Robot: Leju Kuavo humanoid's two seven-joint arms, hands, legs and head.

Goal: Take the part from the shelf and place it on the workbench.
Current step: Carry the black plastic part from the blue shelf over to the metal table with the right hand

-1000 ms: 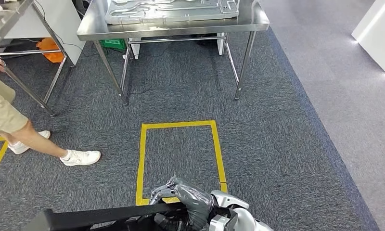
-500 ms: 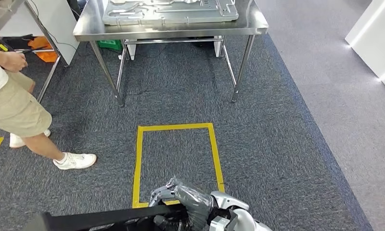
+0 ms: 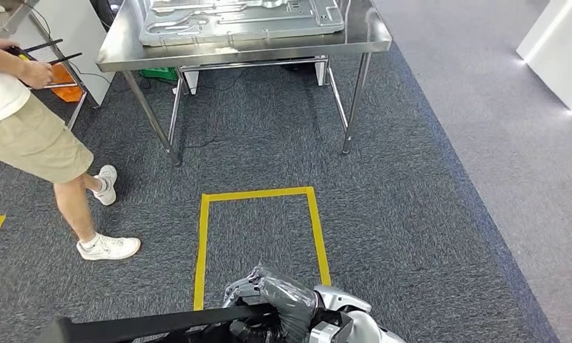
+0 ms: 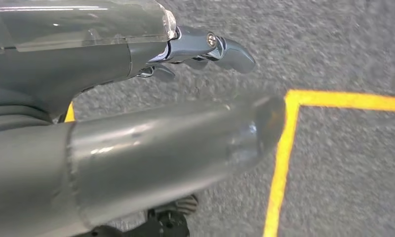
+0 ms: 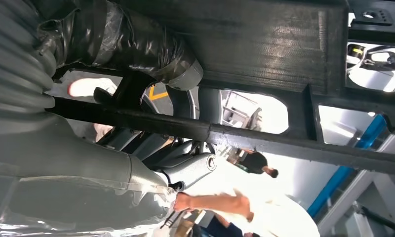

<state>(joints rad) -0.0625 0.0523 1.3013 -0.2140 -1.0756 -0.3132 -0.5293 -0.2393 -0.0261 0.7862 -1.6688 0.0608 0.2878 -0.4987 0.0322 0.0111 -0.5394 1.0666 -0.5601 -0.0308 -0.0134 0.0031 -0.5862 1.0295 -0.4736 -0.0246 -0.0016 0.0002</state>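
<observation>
Right wrist view shows right hand (image 5: 136,44) gripping black part (image 5: 264,49) underside

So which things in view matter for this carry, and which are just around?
Job: black flat frame part, held by right hand; left hand; steel workbench.
Around: grey metal panel, yellow tape rectangle, person.

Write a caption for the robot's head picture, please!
Robot's right hand carries a black part toward the steel workbench, past a yellow floor box.

Flat black framed part (image 3: 161,323) low in head view, steel workbench (image 3: 240,48) well ahead
</observation>
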